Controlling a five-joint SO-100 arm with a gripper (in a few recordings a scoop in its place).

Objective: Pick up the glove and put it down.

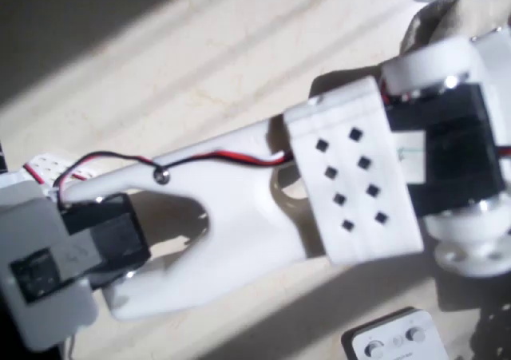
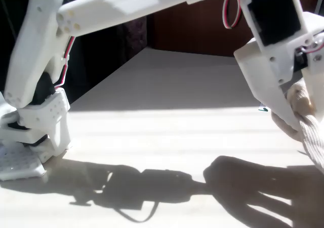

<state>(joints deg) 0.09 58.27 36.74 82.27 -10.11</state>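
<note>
The cream glove is pinched between the white fingers of my gripper at the right edge of the fixed view. Its ribbed cuff hangs down below the jaws, off the table. A finger-shaped shadow lies on the tabletop beneath it. In the overhead view a fold of the glove peeks out at the top right, past the wrist motor that covers the gripper's fingers.
A white box with round knobs sits at the bottom edge of the overhead view. A small green-and-white card shows just behind the gripper. The arm's base stands at the left. The pale tabletop lies between them.
</note>
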